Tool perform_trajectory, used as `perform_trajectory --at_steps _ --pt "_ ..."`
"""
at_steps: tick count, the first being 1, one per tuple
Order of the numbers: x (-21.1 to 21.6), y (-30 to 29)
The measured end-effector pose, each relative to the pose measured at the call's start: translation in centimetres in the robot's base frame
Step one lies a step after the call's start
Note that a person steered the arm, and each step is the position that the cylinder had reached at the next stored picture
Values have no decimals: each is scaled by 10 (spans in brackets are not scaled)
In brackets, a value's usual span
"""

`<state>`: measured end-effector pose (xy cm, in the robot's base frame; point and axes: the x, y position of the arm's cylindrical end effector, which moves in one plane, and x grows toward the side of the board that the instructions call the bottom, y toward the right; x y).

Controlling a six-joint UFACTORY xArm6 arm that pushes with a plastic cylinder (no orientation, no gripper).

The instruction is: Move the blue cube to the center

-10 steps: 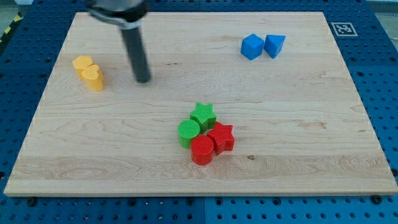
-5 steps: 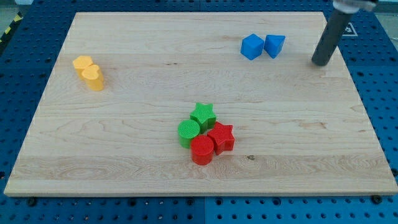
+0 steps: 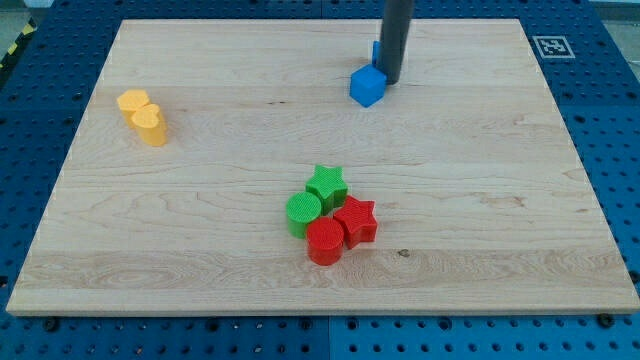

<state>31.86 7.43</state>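
Shifted down-left from its earlier spot, the small blue plastic cube (image 3: 367,87) touches the rod's tip (image 3: 391,81), which pushes from its upper right toward centre; no pincer exists.

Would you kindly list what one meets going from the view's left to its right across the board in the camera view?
Yellow blocks → green cylinder → green star → red star → blue cube → my tip, touching the cube's right side.

Wooden board (image 3: 150,230) on blue pegboard (image 3: 610,150)
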Motion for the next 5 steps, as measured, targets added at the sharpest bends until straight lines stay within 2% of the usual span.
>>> perform_trajectory --at_steps 1,5 --pt "12 -17" --pt "67 -27"
